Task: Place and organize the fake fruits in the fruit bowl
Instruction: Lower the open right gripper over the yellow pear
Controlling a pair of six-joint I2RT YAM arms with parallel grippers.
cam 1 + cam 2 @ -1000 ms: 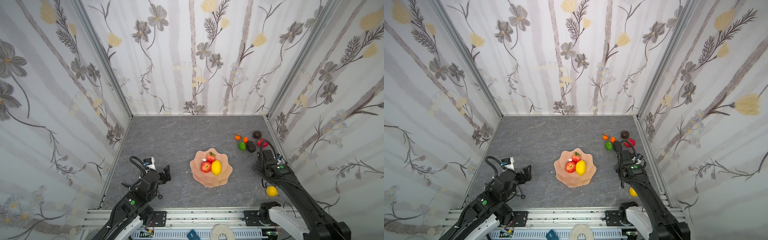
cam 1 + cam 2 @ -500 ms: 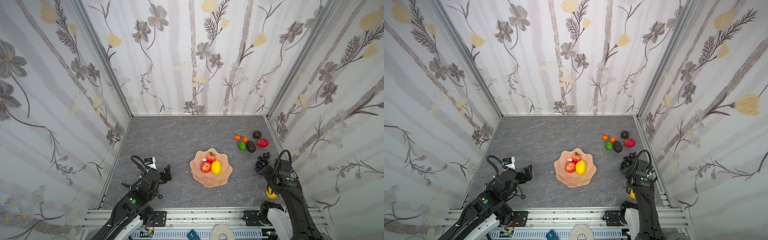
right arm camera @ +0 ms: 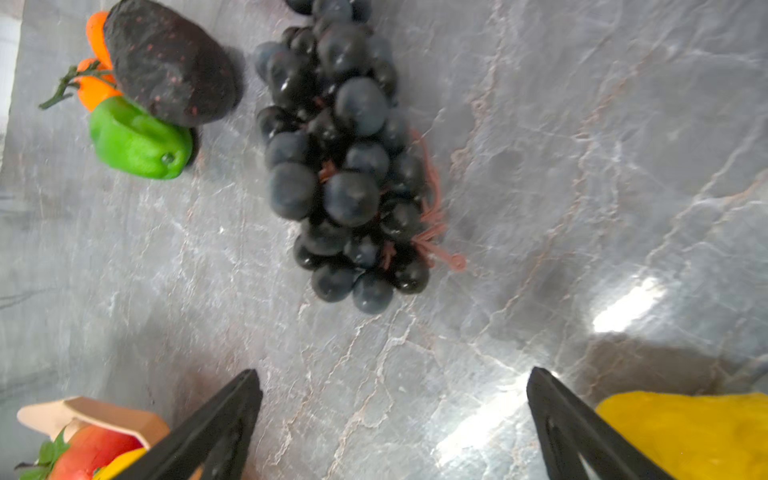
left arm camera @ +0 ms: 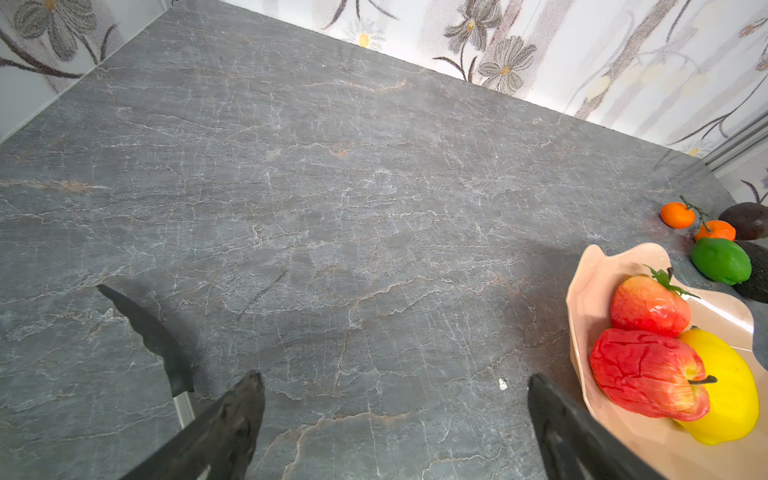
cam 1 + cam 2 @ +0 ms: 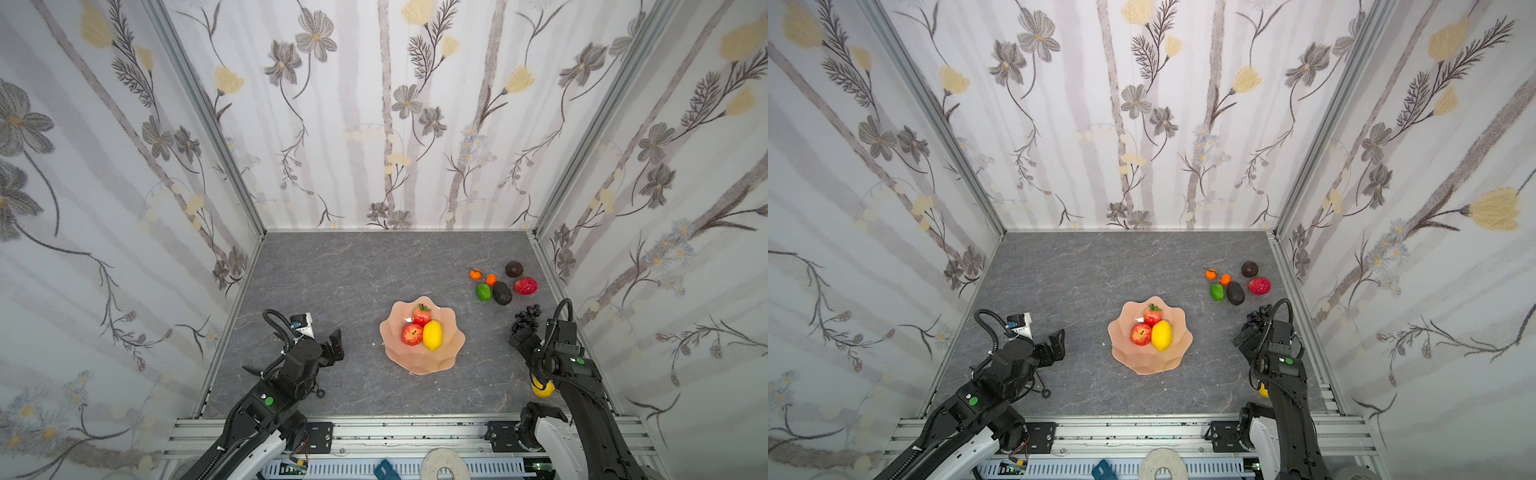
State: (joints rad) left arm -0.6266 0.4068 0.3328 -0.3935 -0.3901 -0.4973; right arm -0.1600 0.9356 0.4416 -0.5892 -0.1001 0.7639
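The peach fruit bowl (image 5: 391, 353) sits mid-table holding a leafy-topped red fruit (image 5: 422, 314), a red apple (image 5: 411, 333) and a lemon (image 5: 432, 334). Far right on the table lie two oranges (image 5: 475, 274), a lime (image 5: 483, 291), two avocados (image 5: 502, 292) and a red fruit (image 5: 525, 286). The grape bunch (image 3: 349, 166) lies just ahead of my right gripper (image 3: 392, 371), which is open and empty. A yellow pear (image 3: 685, 428) rests beside one right finger. My left gripper (image 4: 395, 376) is open and empty over bare table, left of the bowl (image 4: 582, 299).
Flower-papered walls close in the grey marbled table (image 5: 353, 270) on three sides. The loose fruits lie close to the right wall. An aluminium rail (image 5: 374, 428) runs along the near edge, between the two arm bases.
My right arm has pulled back from the far-right fruit cluster toward the near edge, uncovering the grapes. The left arm has barely moved.
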